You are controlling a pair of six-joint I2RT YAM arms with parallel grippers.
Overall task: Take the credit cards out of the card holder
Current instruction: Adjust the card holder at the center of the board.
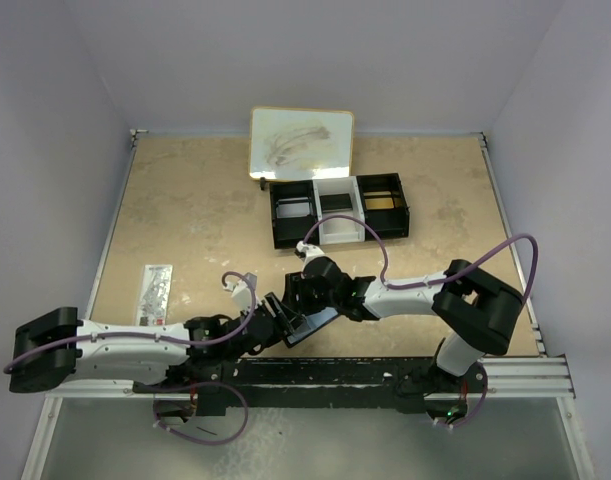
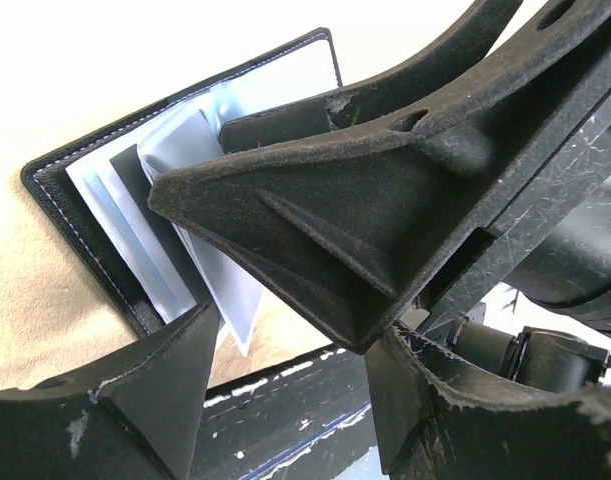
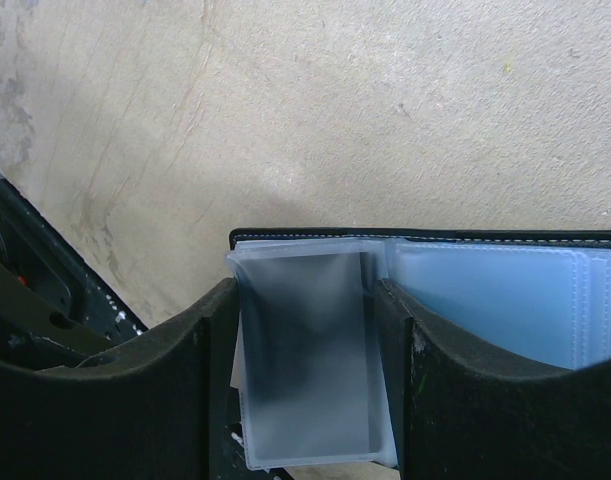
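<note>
The black card holder [image 1: 301, 327] hangs open just above the table's near edge, between both grippers. Its frosted plastic sleeves [image 2: 135, 230] fan out from the stitched cover [image 2: 55, 190]. My right gripper [image 3: 303, 300] is shut across the width of one sleeve [image 3: 305, 400], and a dark card [image 3: 305, 330] shows dimly through it. The other half's blue-grey pocket page [image 3: 485, 300] lies to the right. My left gripper [image 2: 295, 335] is open below the holder with nothing held between its fingers. One sleeve corner [image 2: 235, 335] hangs beside its left finger [image 2: 155, 400]. The right gripper's finger [image 2: 335, 200] crosses the left wrist view.
A pale printed card [image 1: 157, 293] lies flat on the table at the left. At the back stand a black-and-white three-compartment tray [image 1: 285, 240] and a white board [image 1: 301, 140]. The black mounting rail [image 1: 385, 370] runs along the near edge under the grippers.
</note>
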